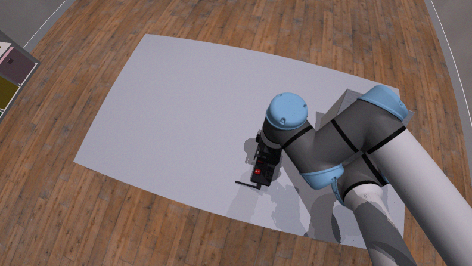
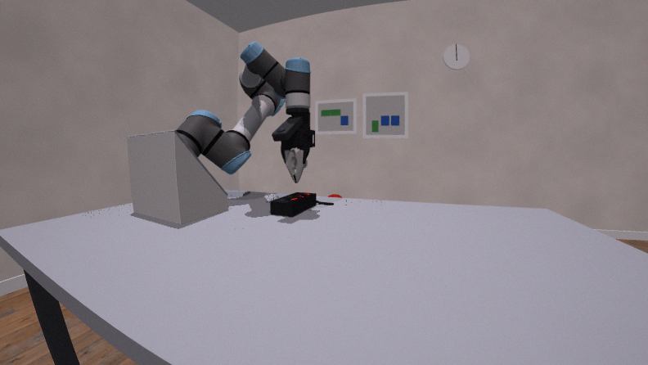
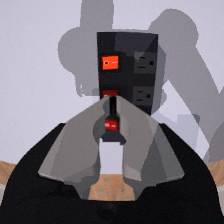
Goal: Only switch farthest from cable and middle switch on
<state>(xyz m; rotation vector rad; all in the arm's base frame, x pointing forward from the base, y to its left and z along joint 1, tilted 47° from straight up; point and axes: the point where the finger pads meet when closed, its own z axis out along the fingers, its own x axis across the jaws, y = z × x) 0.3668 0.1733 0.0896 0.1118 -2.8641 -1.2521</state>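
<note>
The gripper hangs shut on nothing, tips together, above the strip with a clear gap between them. In the top view the strip lies lower centre, right way up, near the table's lower edge — its cable points left. Wide bare table spreads left and upward.

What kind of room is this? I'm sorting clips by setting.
Probably a plain indoor test room: a robot arm on a grey table, wooden floor, beige walls bearing a clock and two framed charts.
</note>
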